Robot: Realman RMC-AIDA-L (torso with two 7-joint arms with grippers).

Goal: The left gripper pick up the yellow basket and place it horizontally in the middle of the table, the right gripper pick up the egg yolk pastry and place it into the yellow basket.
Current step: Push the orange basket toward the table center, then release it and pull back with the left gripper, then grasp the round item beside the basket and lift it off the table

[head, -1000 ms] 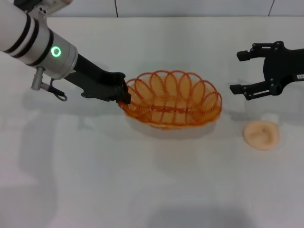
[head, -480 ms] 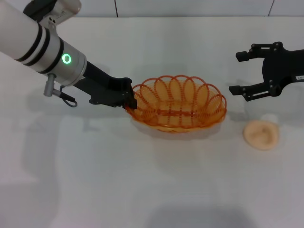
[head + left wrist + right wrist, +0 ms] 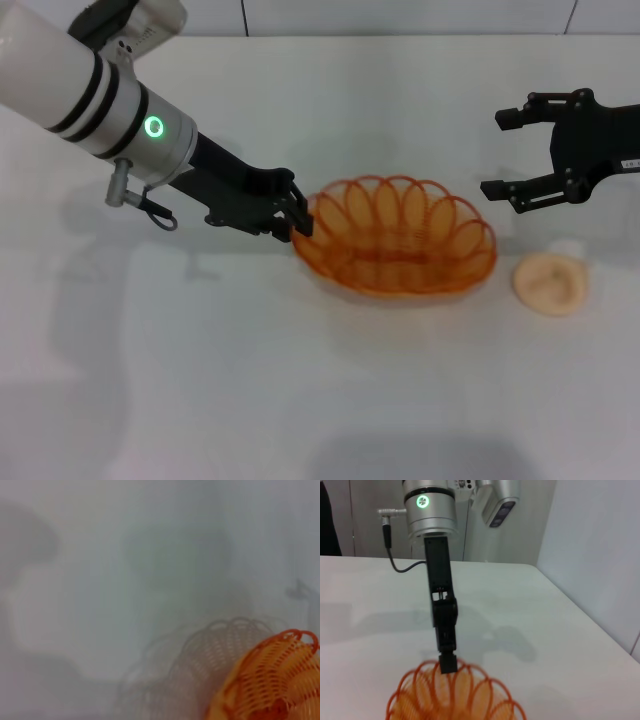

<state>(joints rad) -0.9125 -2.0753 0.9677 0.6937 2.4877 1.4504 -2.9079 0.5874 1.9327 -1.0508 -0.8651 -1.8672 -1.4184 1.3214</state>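
The yellow basket (image 3: 395,237), an oval orange-yellow wire basket, is near the middle of the white table (image 3: 300,400). My left gripper (image 3: 300,218) is shut on the basket's left rim. The basket also shows in the left wrist view (image 3: 270,680) and in the right wrist view (image 3: 455,695), where the left gripper (image 3: 448,664) grips its rim. The egg yolk pastry (image 3: 549,283), a pale peach bun, lies on the table right of the basket. My right gripper (image 3: 505,152) is open and empty, hovering behind the pastry, at the right.
The table's far edge meets a tiled wall (image 3: 400,15) at the back. A small white patch (image 3: 570,247) lies just behind the pastry.
My left gripper has carried the basket to the right and slightly nearer, closer to the pastry. The right gripper and the pastry have not moved.
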